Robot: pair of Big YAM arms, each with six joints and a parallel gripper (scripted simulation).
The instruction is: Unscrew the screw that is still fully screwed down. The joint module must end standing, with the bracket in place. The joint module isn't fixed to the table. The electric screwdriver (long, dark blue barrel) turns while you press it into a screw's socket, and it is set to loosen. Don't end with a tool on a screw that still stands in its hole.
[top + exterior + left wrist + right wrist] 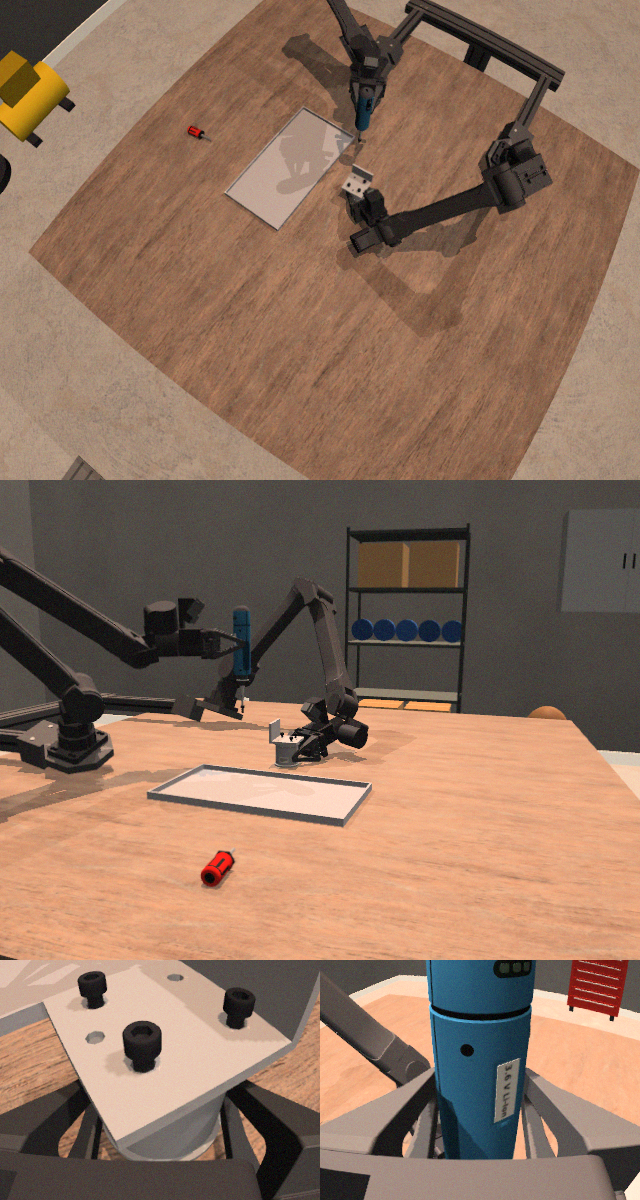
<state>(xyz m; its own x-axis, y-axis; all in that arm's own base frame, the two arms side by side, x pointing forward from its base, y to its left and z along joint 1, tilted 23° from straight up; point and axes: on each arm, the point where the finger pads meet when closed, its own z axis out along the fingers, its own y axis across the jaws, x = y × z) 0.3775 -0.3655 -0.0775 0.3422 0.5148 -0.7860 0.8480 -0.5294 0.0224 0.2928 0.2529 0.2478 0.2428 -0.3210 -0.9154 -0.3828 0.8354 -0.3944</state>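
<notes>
The joint module stands on the table, a grey cylinder [283, 753] with a pale L-shaped bracket [167, 1047] on top. Three black socket screws stand in the bracket [92, 987] [142, 1043] [239, 1006]; two holes are empty. My left gripper [361, 204] is shut on the module's cylinder, its fingers on both sides in the left wrist view [167, 1127]. My right gripper [368, 93] is shut on the blue electric screwdriver [242, 649], held upright with the bit down [482, 1034]. Its tip hangs above the table, away from the module, near the tray's corner.
A shallow grey tray [289, 167] [261, 792] lies beside the module. A small red manual screwdriver [195, 132] [217, 868] lies on the table beyond the tray. A black frame [485, 41] stands at the table's back edge by the arm bases.
</notes>
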